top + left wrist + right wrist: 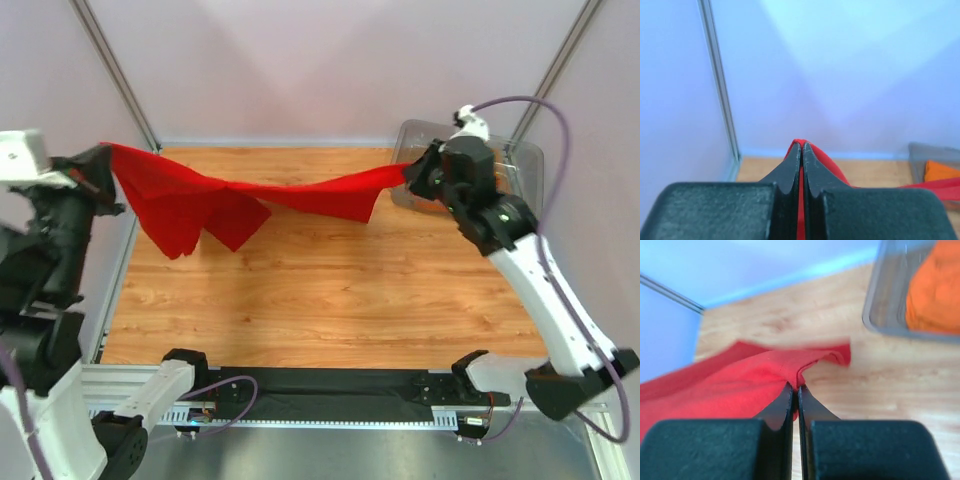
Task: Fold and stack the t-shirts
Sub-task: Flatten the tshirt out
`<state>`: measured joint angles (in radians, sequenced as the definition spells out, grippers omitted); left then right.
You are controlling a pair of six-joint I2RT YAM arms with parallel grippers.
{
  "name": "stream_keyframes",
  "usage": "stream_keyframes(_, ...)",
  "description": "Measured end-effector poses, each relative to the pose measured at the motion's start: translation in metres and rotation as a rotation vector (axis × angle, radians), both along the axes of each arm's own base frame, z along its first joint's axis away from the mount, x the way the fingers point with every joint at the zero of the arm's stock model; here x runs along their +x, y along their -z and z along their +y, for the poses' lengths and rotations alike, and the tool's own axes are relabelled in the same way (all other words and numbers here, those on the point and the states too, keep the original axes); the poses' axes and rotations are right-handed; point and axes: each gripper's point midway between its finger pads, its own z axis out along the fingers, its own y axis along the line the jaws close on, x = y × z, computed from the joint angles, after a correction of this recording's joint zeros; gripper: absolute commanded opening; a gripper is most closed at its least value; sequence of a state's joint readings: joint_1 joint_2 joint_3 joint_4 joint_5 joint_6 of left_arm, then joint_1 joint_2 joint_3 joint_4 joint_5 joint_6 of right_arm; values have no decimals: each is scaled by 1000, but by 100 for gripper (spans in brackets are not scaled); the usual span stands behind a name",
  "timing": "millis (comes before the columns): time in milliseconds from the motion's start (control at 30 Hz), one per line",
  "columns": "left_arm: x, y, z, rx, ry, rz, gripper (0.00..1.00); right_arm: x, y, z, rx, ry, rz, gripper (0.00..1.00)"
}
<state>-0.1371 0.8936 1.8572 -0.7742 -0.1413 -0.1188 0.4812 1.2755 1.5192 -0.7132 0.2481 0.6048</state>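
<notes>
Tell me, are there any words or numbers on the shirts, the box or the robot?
None can be read. The red t-shirt and the orange t-shirt look plain, and the clear bin, the wooden table, the left arm and the right arm show no label, number or sign.

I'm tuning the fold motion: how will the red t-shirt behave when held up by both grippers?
Likely floppy: the red t-shirt sags between the left gripper and right gripper, loose folds hanging near the left. Probably light, since two small pinches carry most of it. Unlikely to slip, as both jaws look shut on cloth.
</notes>
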Motion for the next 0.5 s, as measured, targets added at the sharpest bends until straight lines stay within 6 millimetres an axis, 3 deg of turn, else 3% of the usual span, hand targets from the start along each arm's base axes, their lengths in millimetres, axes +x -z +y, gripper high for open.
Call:
stream_keyframes(133,-75,-76,1,93,41,-276,0,-52,-77,-24,14,-69,-223,0)
stream_keyframes(233,-144,-110,5,122,67,-461,0,-94,-112,-40,25,-114,-342,0)
stream_keyframes(333,-208,-132,10,132,90,-621,0,-132,-146,-52,44,-158,-444,0)
stream_keyframes(433,-245,-146,15,129,110,-728,0,-155,-180,-59,69,-186,-529,0)
stream_keyframes(500,-247,-150,16,131,117,-743,0,-157,-192,-58,80,-193,-556,0)
